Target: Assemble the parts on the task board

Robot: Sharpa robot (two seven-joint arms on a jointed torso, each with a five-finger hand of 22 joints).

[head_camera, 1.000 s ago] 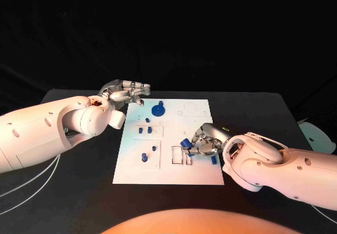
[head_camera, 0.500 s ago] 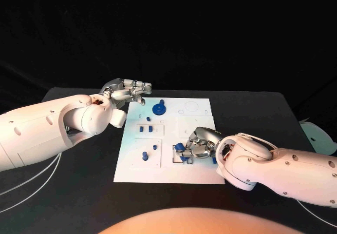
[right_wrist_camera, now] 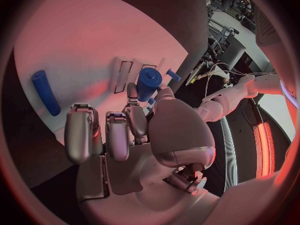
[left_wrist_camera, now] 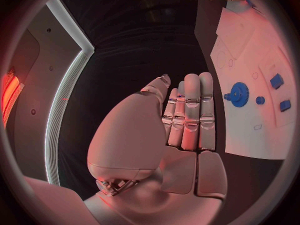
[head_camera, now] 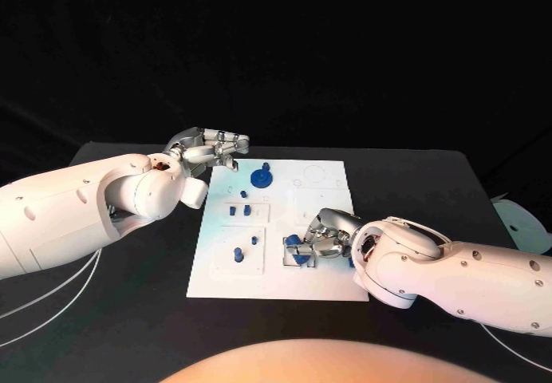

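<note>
While a blue cylindrical part (right_wrist_camera: 149,83) is pinched in the fingertips of the right hand (head_camera: 325,238), it is held directly over the narrow rectangular slots (head_camera: 289,254) near the right middle of the task board (head_camera: 328,281) — its long axis looks tilted, not yet plumb. A loose blue peg (right_wrist_camera: 46,92) lies on the board close by. The left hand (head_camera: 211,148) is kept flat and empty off the board's far left corner, beside the blue gear (head_camera: 261,177) — well clear of the bench work.

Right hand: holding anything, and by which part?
The right hand pinches a blue cylindrical part around its middle, over the task board. The left hand holds nothing.
</note>
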